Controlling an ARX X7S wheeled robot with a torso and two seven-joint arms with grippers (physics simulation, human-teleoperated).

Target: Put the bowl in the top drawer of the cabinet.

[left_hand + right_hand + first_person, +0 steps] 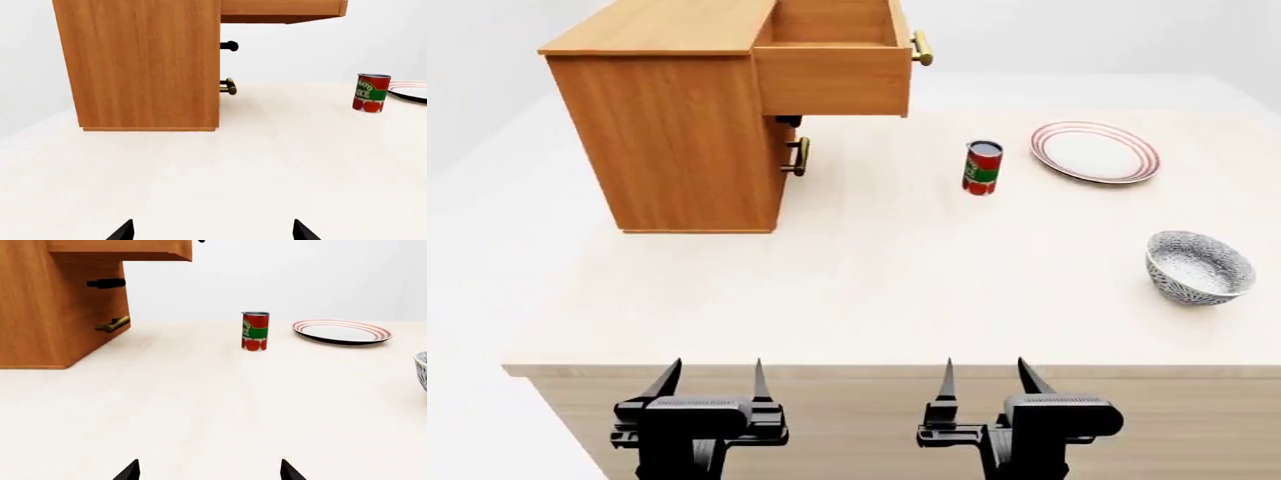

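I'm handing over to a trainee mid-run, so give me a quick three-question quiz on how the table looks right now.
1. True or false: the top drawer of the cabinet is already pulled open.
2. Which thing stands closest to the can? A) the bowl B) the plate C) the right gripper
3. Fill in: both the left gripper and the right gripper are ____ and hold nothing.

Key
1. True: it sticks out from the cabinet front, and nothing shows in the part of its inside that is visible.
2. B: the plate lies just beyond the can, toward the robot's right.
3. Open.
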